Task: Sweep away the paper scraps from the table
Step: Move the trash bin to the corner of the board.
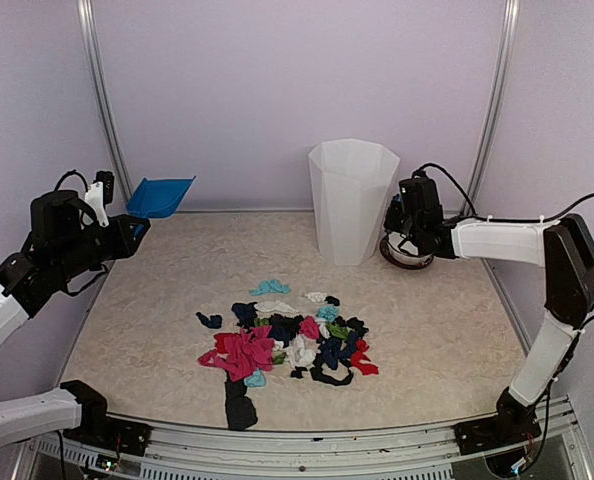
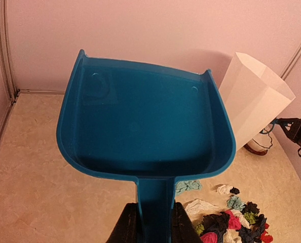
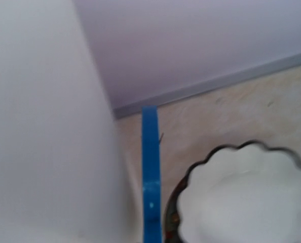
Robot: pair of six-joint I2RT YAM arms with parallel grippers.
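Observation:
The paper scraps (image 1: 287,335) lie in a loose pile of pink, black, teal, green and white bits on the table (image 1: 147,300), front centre; they also show in the left wrist view (image 2: 231,223). My left gripper (image 1: 127,226) (image 2: 151,223) is shut on the handle of the blue dustpan (image 1: 160,196) (image 2: 140,121) and holds it up at the far left. My right gripper (image 1: 407,238) hangs over the white scalloped bowl (image 1: 409,255) (image 3: 241,197). A blue brush handle (image 3: 150,167) runs up from the bottom centre of the right wrist view; the fingers are hidden.
A tall white bin (image 1: 352,200) stands at the back centre, just left of the bowl; it shows in the left wrist view (image 2: 254,96) and fills the left of the right wrist view (image 3: 39,126). Walls enclose the back and sides.

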